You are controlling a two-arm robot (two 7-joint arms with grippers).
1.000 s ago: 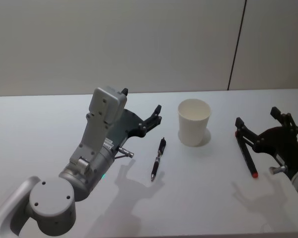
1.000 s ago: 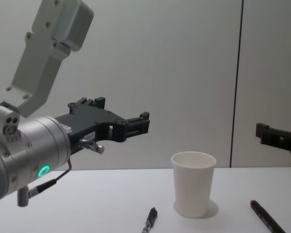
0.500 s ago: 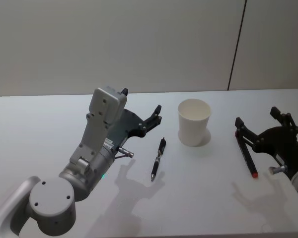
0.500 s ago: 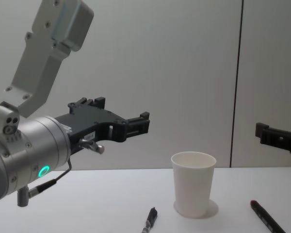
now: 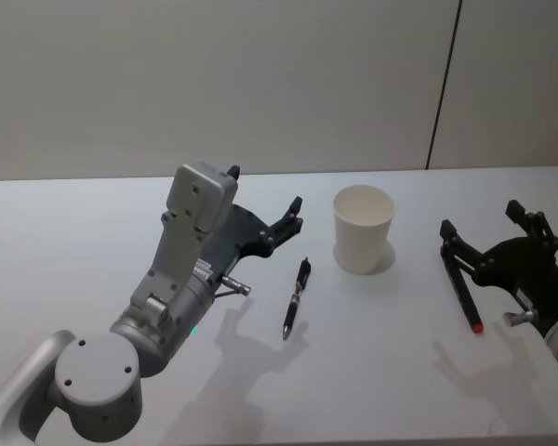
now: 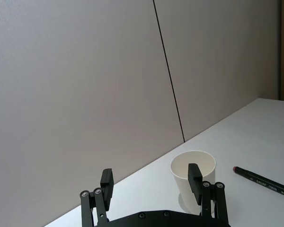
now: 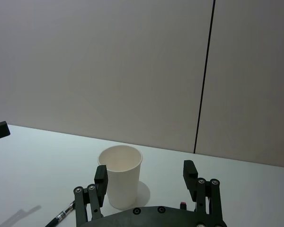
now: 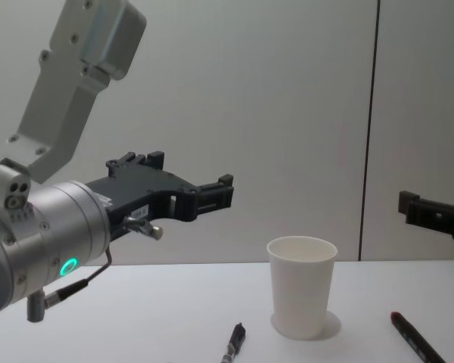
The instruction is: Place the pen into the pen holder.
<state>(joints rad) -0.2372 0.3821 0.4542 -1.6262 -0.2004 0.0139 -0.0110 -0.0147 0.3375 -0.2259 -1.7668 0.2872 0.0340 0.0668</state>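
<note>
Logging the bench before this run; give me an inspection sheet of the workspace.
Surface: white table, flat.
Job's things: cup upright, no pen in it; black pen lying to its left; red-tipped pen lying to its right.
Clutter: nothing seen.
Grippers: left gripper open, raised left of the cup; right gripper open, raised by the red-tipped pen.
Cables: thin cable at the left wrist.
Surroundings: plain wall with a dark vertical seam.

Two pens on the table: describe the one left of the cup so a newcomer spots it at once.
On the white table, find the paper cup. The pen lies flat to its left, apart from it. It is slim, black with a silvery band, unlike the red-tipped marker right of the cup.
</note>
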